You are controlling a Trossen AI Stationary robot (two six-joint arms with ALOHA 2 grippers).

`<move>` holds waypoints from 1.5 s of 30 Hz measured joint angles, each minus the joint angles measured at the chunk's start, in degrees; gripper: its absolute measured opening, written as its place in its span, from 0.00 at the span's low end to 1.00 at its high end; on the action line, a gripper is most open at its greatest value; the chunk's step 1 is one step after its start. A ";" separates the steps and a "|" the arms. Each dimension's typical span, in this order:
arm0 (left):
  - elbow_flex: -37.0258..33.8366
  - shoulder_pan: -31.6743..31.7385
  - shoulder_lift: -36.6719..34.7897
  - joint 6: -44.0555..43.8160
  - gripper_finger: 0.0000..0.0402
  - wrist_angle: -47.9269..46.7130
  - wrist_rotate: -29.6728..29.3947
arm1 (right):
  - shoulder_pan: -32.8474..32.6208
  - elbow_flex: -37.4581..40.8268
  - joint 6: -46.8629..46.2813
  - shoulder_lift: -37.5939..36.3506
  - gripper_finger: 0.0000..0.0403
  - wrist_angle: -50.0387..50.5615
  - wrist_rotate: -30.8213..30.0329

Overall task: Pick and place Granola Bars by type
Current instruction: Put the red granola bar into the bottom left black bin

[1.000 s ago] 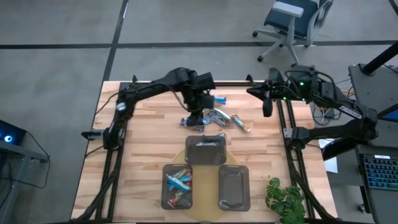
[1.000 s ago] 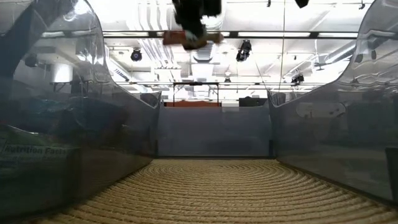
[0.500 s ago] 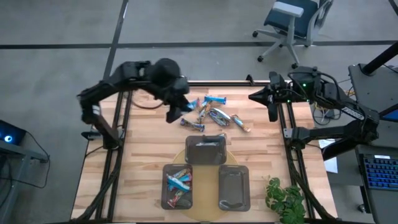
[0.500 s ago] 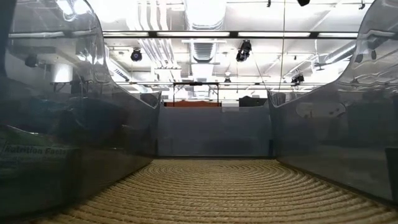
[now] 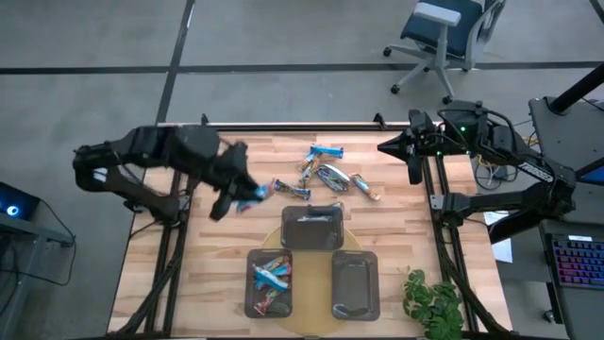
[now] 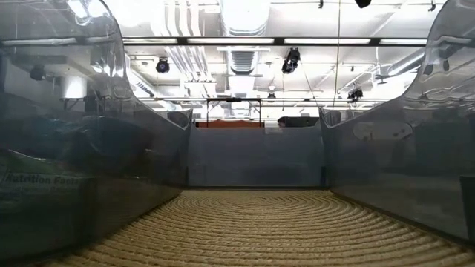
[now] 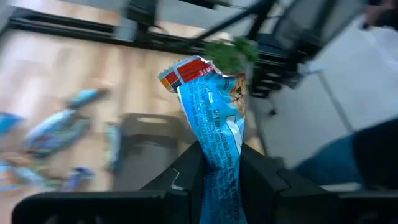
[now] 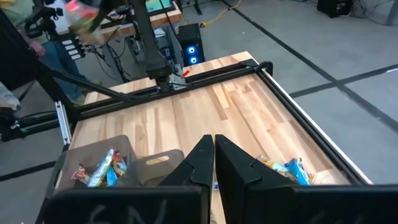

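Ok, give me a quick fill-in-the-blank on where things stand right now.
The left gripper is shut on a ____ granola bar.
Of the three trays, only the ____ tray holds bars.
The right gripper waits at the table's right edge with its jaws ____.
The loose bars lie on the ____.

Missing words: blue; front-left; shut; table

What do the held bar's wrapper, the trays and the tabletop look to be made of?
Bar in the left gripper: likely thin glossy plastic film, blue, printed, crinkled, with a crimped red end. Trays: dark grey, probably moulded plastic with a smooth, faintly reflective floor. Tabletop: light wood, visible planks and grain, matte.
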State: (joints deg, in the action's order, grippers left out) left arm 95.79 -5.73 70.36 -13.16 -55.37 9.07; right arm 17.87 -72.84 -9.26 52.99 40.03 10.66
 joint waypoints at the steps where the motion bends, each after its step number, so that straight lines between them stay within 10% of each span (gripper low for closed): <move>1: -1.91 -1.61 -0.79 -0.57 0.17 1.44 0.01 | 0.00 0.00 -0.15 0.00 0.02 0.00 0.00; 22: -29.84 -18.04 5.65 -10.53 0.17 28.15 -0.80 | 0.00 0.00 -0.94 0.35 0.02 0.11 -0.11; 45: -29.68 -18.34 22.56 -1.49 0.17 28.87 8.85 | 0.00 2.40 -1.27 0.57 0.02 0.17 -0.74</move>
State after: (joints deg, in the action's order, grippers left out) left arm 66.11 -24.08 92.92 -14.65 -26.50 17.92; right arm 17.87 -70.43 -10.52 53.56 40.21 9.91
